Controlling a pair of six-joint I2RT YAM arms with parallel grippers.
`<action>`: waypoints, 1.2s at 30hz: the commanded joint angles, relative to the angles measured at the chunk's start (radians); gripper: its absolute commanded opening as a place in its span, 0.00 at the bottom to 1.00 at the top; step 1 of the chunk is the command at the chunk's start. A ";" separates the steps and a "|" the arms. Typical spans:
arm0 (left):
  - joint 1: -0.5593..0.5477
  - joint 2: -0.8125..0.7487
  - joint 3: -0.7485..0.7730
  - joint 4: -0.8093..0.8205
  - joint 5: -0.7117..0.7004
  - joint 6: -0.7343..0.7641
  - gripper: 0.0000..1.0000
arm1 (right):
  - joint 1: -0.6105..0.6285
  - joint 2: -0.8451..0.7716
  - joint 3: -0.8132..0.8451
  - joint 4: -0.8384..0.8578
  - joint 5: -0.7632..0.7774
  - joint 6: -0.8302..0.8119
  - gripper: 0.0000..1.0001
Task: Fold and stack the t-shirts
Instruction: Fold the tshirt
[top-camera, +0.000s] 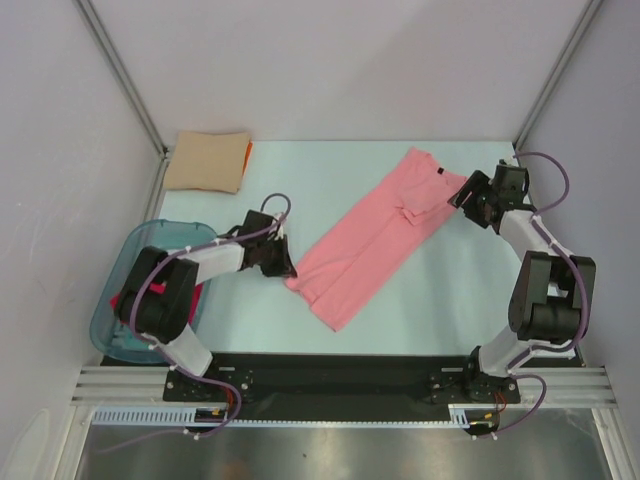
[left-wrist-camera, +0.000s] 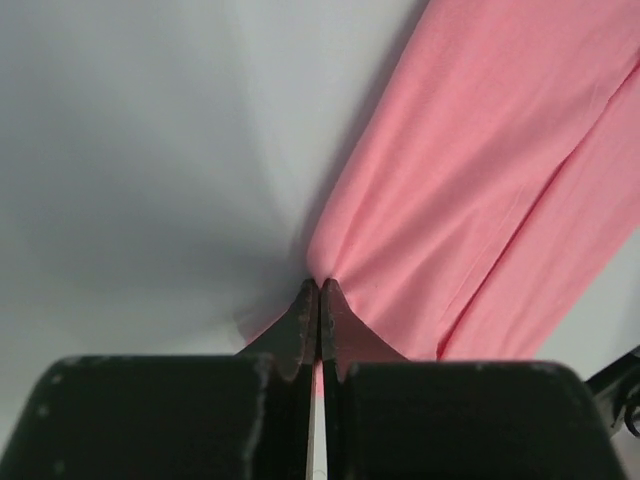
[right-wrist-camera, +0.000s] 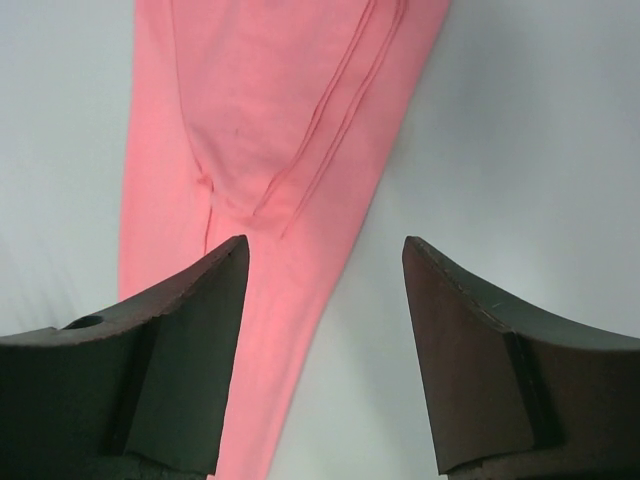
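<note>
A salmon-pink t-shirt (top-camera: 375, 235) with a small dark label lies folded lengthwise in a long diagonal strip across the table's middle. My left gripper (top-camera: 288, 268) is shut on the shirt's left edge near its lower end; in the left wrist view the gripper (left-wrist-camera: 319, 285) pinches the pink cloth (left-wrist-camera: 480, 180). My right gripper (top-camera: 460, 195) is open at the shirt's upper right end, well above the table; in the right wrist view the gripper (right-wrist-camera: 325, 250) straddles the shirt's edge (right-wrist-camera: 270, 150). A tan folded t-shirt (top-camera: 207, 160) lies on an orange one (top-camera: 248, 152) at the back left.
A translucent teal tub (top-camera: 125, 300) stands at the left front, partly under my left arm, with a crimson-pink cloth (top-camera: 158, 289) inside. White walls and metal frame posts enclose the table. A black rail runs along the near edge.
</note>
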 joint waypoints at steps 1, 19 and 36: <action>-0.058 -0.089 -0.162 -0.036 -0.019 -0.101 0.00 | -0.042 0.061 0.013 0.138 -0.066 0.041 0.68; -0.300 -0.414 -0.264 -0.100 -0.239 -0.183 0.08 | -0.074 0.573 0.398 0.287 -0.194 0.137 0.70; -0.270 -0.506 -0.219 -0.117 -0.186 -0.126 0.60 | 0.006 0.652 0.559 0.060 0.058 0.084 0.51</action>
